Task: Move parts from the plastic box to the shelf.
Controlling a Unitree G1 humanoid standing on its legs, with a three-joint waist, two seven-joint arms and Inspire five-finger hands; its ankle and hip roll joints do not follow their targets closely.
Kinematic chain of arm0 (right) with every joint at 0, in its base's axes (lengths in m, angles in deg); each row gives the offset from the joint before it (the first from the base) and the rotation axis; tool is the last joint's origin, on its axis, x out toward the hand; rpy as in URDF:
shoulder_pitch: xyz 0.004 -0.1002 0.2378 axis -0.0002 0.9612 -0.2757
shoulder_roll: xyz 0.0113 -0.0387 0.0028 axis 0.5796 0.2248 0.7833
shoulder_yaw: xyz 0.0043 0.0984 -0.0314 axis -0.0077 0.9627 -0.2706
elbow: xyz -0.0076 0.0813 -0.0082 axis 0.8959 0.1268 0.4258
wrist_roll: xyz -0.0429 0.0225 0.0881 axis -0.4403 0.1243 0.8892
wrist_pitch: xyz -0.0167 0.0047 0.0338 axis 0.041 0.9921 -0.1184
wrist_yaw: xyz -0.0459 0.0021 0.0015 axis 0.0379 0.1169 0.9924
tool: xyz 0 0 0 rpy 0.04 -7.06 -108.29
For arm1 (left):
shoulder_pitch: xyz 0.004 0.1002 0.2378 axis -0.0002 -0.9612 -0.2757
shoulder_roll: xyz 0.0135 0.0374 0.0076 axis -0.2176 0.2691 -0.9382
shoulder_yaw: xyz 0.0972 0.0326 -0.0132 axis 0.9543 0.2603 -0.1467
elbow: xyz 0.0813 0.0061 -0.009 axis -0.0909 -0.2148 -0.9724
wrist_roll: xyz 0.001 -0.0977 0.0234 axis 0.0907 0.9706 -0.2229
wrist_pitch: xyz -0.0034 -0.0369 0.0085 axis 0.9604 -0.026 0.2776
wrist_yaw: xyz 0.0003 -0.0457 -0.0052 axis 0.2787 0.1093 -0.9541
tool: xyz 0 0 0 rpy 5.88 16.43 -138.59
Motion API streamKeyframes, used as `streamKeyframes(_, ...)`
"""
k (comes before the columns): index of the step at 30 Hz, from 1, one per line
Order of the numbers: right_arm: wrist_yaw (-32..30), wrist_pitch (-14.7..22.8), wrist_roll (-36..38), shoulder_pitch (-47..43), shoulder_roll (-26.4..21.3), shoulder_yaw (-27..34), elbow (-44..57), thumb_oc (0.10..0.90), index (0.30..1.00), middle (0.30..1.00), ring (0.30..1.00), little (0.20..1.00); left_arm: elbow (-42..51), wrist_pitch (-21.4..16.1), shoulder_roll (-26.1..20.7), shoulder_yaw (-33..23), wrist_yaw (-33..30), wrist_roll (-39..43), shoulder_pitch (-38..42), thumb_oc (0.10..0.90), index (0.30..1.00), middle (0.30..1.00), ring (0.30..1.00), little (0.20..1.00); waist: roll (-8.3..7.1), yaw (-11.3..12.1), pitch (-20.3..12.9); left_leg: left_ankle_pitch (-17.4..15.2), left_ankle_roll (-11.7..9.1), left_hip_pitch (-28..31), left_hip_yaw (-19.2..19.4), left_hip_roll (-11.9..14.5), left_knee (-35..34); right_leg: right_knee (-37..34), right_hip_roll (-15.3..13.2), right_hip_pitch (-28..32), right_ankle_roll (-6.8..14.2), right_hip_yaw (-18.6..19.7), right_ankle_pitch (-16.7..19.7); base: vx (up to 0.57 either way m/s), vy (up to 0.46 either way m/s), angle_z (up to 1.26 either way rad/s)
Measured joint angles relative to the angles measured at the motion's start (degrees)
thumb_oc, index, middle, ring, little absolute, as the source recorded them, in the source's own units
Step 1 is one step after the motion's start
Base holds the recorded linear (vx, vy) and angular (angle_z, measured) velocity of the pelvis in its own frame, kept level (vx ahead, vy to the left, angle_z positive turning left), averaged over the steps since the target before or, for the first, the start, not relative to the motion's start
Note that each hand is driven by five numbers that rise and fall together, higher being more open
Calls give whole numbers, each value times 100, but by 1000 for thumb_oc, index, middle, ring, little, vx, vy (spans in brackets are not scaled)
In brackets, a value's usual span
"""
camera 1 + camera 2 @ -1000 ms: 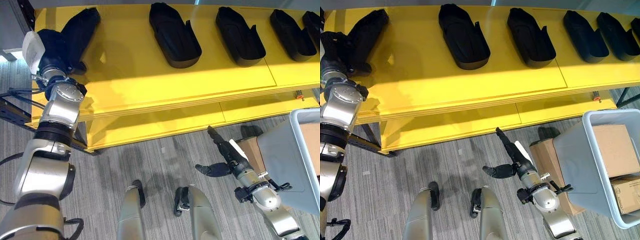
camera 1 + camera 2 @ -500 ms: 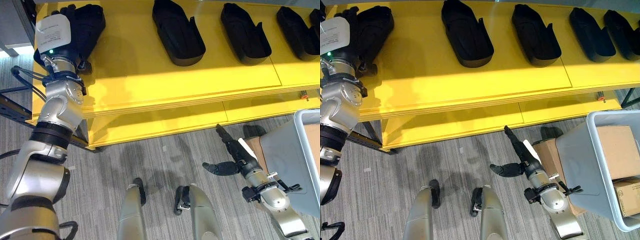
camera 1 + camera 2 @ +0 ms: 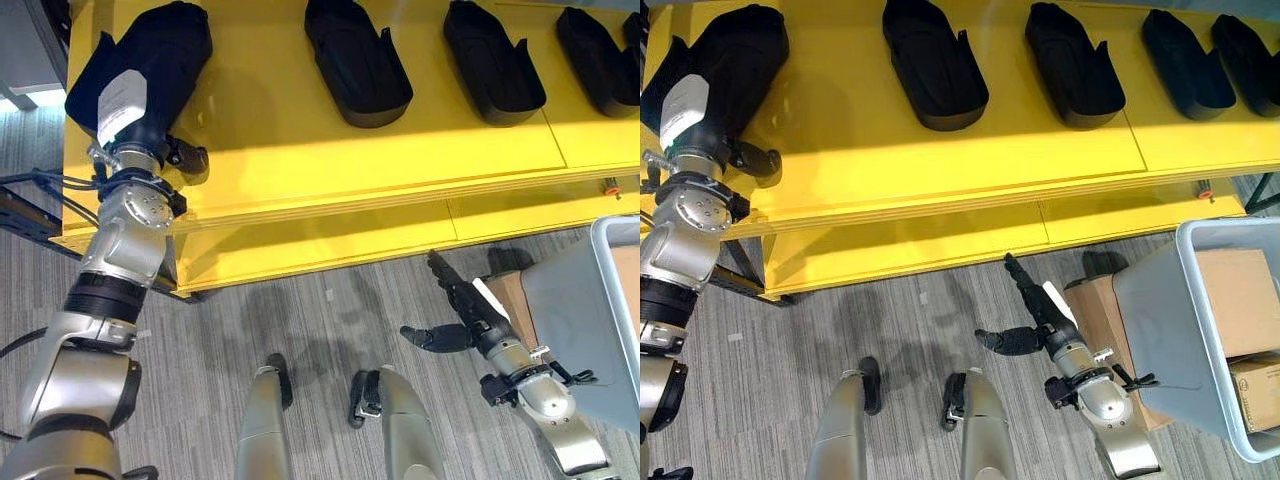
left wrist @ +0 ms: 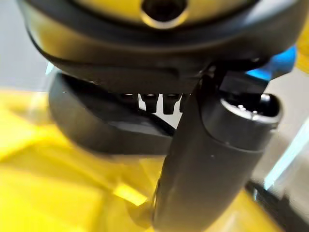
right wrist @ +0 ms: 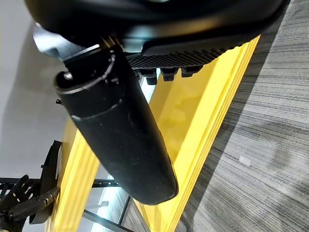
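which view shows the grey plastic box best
The right eye view: the plastic box shows its rim, side and the cardboard boxes inside. The left eye view catches its near side at the edge. Neither wrist view helps with it.

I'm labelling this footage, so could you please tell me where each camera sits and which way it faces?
Left eye view: on the head, looking down at the yellow shelf; left hand on a black part.
Right eye view: beside it, same scene; right hand open over the floor by the plastic box.
Left wrist view: along the left hand at that part.
Right wrist view: along the right hand, towards the shelf's edge.
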Motion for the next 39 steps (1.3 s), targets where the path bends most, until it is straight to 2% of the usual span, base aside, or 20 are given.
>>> streamKeyframes(2, -2, 0, 0, -8, 2, -1, 0, 900, 1000, 1000, 1000, 1000, 0, -14, 58, -47, -109, 581, -59, 900, 1000, 1000, 1000, 1000, 1, 4, 0, 2, 2, 1, -2, -1, -1, 1, 0, 1, 0, -2, 0, 0, 0, 0)
streamKeyframes(3, -15, -1, 0, 7, 14, -3, 0, 900, 1000, 1000, 1000, 1000, 2, -90, 257, -225, -223, 1112, -80, 900, 1000, 1000, 1000, 1000, 5, 29, -3, 8, 1, 12, -2, -5, -11, -1, -1, 14, 0, -2, 0, 0, 0, 0)
streamKeyframes(4, -11, -1, 0, 6, 14, -14, 0, 900, 1000, 1000, 1000, 1000, 4, -146, 318, -293, -254, 1267, -83, 900, 1000, 1000, 1000, 1000, 5, 34, -2, 10, -1, 11, -4, -5, -11, -1, -1, 13, 0, -3, 0, 0, 0, 0)
streamKeyframes(5, -21, -1, -2, 4, 53, -22, -1, 900, 1000, 1000, 1000, 1000, 48, -394, 543, -427, -359, 2147, -99, 900, 1000, 1000, 1000, 1000, 6, 61, -3, 16, -3, 15, -10, -7, -18, 1, -2, 16, 0, -7, 1, 0, 0, 0)
streamKeyframes(9, -33, -1, -5, -8, 110, -48, -2, 900, 1000, 1000, 1000, 1000, 72, -875, 802, -441, -442, 3505, -100, 900, 1000, 1000, 1000, 1000, 10, 61, -4, 28, -4, 19, -10, -8, -17, 13, -5, 15, -1, -7, 1, 0, 0, 0)
streamKeyframes(12, -68, -1, -5, -7, 110, -50, -2, 900, 1000, 1000, 1000, 1000, 133, -1083, 897, -430, -580, 4200, -99, 900, 1000, 1000, 1000, 1000, 15, 57, -4, 31, -6, 22, -11, -8, -18, 23, -8, 15, -2, -6, 1, 0, 0, 0)
streamKeyframes(19, -202, -16, -13, 45, 108, -102, -2, 900, 1000, 1000, 1000, 1000, 248, -1272, 933, -264, -832, 5307, -87, 900, 1000, 1000, 1000, 1000, 27, 38, -3, 41, -7, 33, -6, -21, -23, 43, -26, 13, -2, -5, 1, 0, 0, 0)
streamKeyframes(25, -236, -53, -14, 44, 105, -280, -2, 900, 1000, 1000, 1000, 1000, 268, -1343, 1025, -236, -905, 5526, -51, 900, 1000, 1000, 1000, 1000, 57, 23, -4, 46, -5, 51, 9, -23, -35, 47, -33, 18, -2, 5, 1, 0, 0, 0)
streamKeyframes(39, -296, -93, -15, 51, 89, -280, -2, 900, 1000, 1000, 1000, 1000, 281, -1377, 1137, 18, -1072, 5778, 191, 900, 1000, 1000, 1000, 1000, 75, -5, -5, 63, -23, 81, 21, -22, -66, 60, -34, 16, -5, 21, 0, 0, 0, 0)
